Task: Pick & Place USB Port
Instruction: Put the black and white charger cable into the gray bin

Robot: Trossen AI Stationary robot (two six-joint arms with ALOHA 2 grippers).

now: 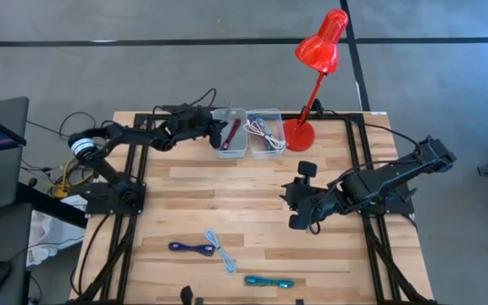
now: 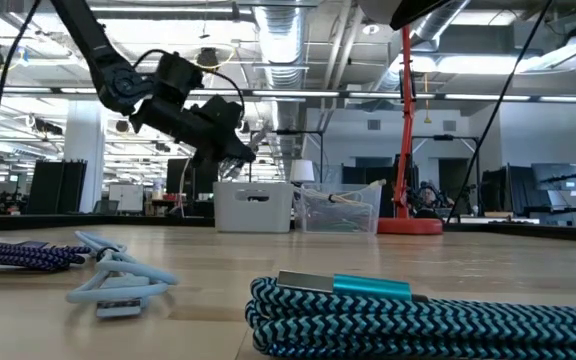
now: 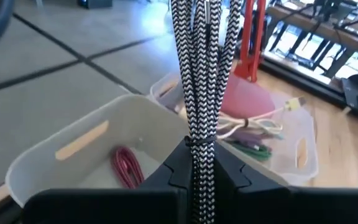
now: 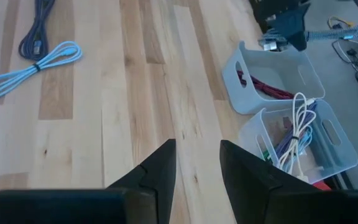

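Two bins at upper centre of the counter [image 1: 252, 182]: white bin [image 1: 230, 144] and clear bin [image 1: 266, 142], contents tangled and uncountable overhead. Left end effector [image 1: 219, 129], pinched tight on a black-and-white braided cable [image 3: 197, 74], hangs above the white bin; its top is cut off. Right end effector [image 1: 299, 207], centre right, half-parted, empty; three loose cables lower centre: navy [image 1: 191, 247], pale blue [image 1: 220, 252], teal [image 1: 268, 281].

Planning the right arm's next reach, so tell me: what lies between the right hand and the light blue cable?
Only bare wooden tabletop, by the high view: nothing sits between the right hand and the light blue cable.
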